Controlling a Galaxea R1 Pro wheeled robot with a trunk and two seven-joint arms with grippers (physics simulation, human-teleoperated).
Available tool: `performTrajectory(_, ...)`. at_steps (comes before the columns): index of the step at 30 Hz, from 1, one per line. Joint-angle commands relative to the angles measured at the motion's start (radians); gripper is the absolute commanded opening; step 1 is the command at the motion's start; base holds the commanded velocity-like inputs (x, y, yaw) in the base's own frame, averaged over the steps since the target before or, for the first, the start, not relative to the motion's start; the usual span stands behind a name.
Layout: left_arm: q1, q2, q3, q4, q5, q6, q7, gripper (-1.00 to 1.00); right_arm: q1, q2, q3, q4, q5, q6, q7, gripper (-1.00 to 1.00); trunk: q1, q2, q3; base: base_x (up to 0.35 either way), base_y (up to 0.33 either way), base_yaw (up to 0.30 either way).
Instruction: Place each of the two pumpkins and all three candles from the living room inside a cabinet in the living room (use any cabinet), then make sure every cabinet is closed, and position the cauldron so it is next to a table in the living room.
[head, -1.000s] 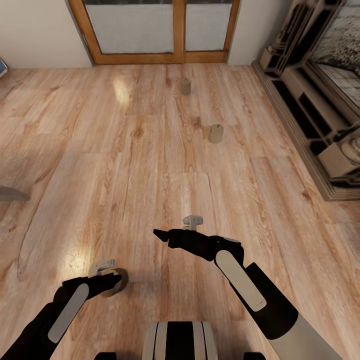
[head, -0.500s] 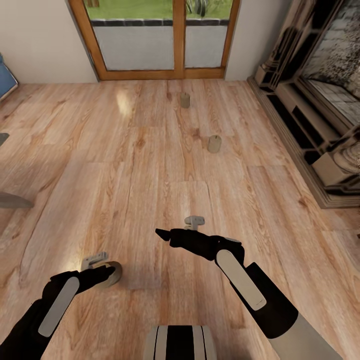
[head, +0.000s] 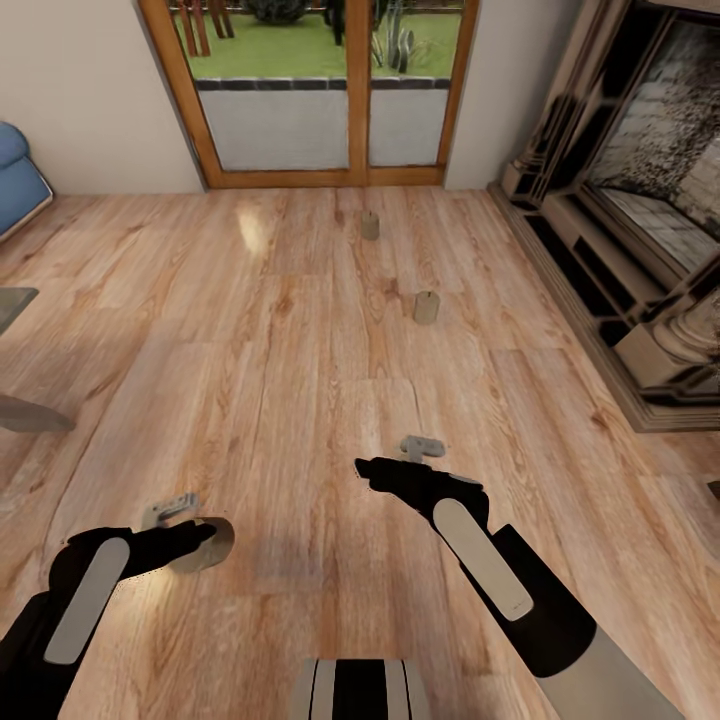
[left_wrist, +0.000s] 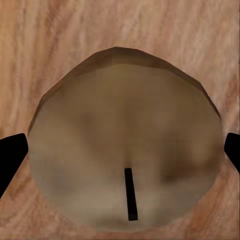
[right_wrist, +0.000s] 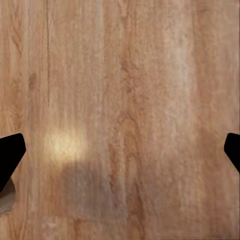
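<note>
Two beige candles (head: 427, 306) (head: 370, 224) upright on plank floor; third candle (head: 205, 542) (left_wrist: 125, 140) between left tool's fingers.

Black arms (head: 520, 590), pale grey oval panels, striped trunk (head: 360, 688)

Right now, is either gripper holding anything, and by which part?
Left gripper straddles a candle at its sides; whether it grips cannot be told. Right gripper holds nothing.

— What colour are the candles?

— Beige-tan. The near candle (head: 205, 543) has a black wick; the middle candle (head: 426, 307) and far candle (head: 370, 225) match it.

— And the floor (head: 300, 330)?

— Light orange-brown planks with darker grain and pale glare spots.

— The arms?

— Black, with light grey panels. The glass door (head: 330, 95) has an orange-brown wooden frame, the sofa (head: 18, 180) is blue.
</note>
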Motion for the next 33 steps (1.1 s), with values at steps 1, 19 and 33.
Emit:
performTrajectory(1, -0.001, 0.000, 0.002, -0.017, 0.012, 0.007, 0.010, -1.00, -0.001, 0.000, 0.002, -0.002, -0.010, 0.001, -0.042, 1.00, -0.001, 0.000, 0.003, 0.000, 0.000, 0.000)
performTrajectory(19, -0.005, -0.013, -0.098, -0.053, 0.016, 0.011, 0.167, -1.00, -0.001, 0.000, 0.006, -0.012, -0.012, 0.118, -0.163, 1.00, -0.009, 0.004, 0.073, 0.000, 0.000, 0.000)
performTrajectory(33, -0.004, -0.012, -0.093, -0.058, 0.017, 0.011, 0.185, -1.00, -0.001, 0.003, 0.005, -0.008, -0.013, 0.115, -0.218, 1.00, -0.015, 0.007, 0.127, 0.000, 0.000, 0.000)
